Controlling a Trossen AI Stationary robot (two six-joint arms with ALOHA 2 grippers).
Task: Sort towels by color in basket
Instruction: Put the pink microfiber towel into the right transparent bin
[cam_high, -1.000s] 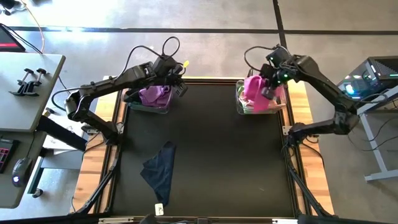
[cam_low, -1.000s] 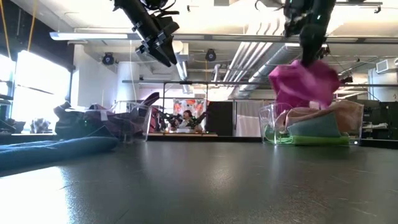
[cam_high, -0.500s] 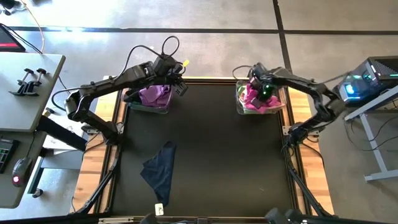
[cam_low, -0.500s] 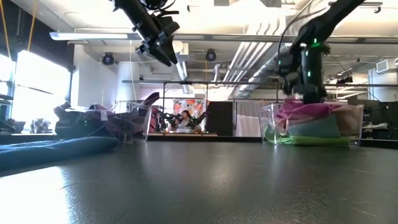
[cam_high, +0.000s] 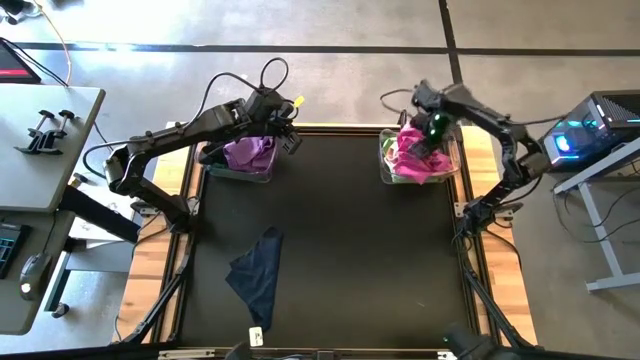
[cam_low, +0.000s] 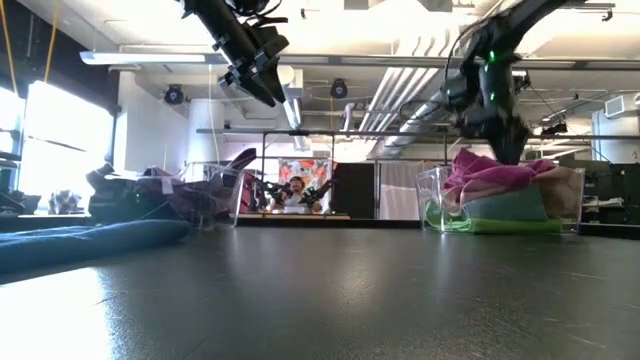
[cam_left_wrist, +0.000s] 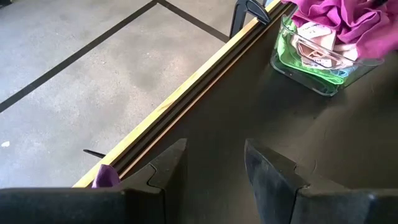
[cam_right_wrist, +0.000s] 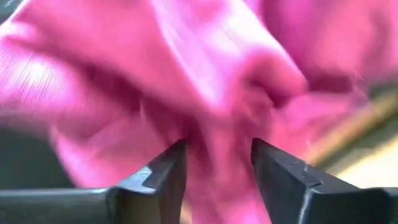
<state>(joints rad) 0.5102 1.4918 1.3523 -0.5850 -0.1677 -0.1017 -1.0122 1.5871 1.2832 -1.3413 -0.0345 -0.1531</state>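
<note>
Magenta towel (cam_right_wrist: 205, 81) lies (in its basket (cam_high: 385, 168)) just beyond the right jaws, parted, empty.

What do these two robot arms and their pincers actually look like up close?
Both arms are dark, nearly black, built of slim jointed segments. Black cables loop loosely above each wrist, and a small yellow tag shows by the left gripper. A green light glows on the right arm near the right gripper. Each gripper ends in two flat, dark fingers with angular, stepped inner edges.
</note>
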